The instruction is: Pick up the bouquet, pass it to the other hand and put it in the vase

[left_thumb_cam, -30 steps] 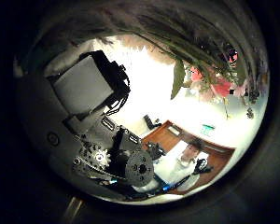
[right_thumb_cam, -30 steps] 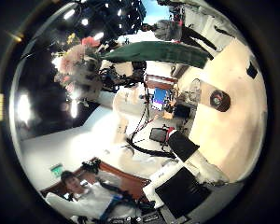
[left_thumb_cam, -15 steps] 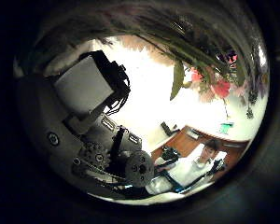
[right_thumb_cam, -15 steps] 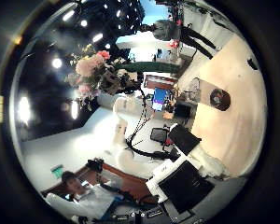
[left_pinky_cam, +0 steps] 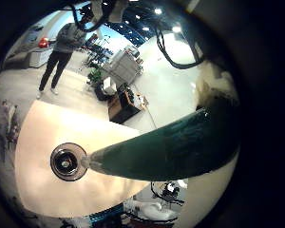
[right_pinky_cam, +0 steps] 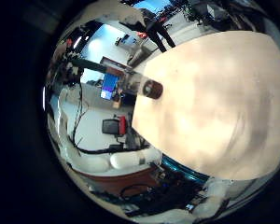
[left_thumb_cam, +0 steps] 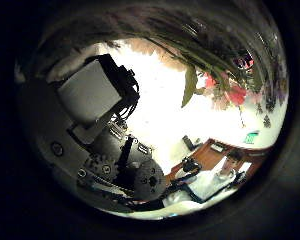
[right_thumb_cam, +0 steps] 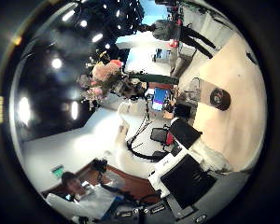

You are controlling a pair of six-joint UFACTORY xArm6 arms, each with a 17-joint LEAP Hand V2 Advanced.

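Note:
The bouquet's wrapped stem fills much of the left little finger side view, and its tip points down close to the mouth of the vase. The vase stands upright on the table. My left hand is curled beside the stem, with blossoms and leaves spreading past it. From the right palm the flower heads appear high up and apart, held by the left hand, and the vase stands beyond. My right hand holds nothing, its fingers relaxed.
The vase stands near the table's far edge. Beyond that edge are desks, a chair and a lit screen.
In the right thumb side view the bouquet has drawn away from my right palm and its wrap no longer looms large. The left hand has carried it towards the vase.

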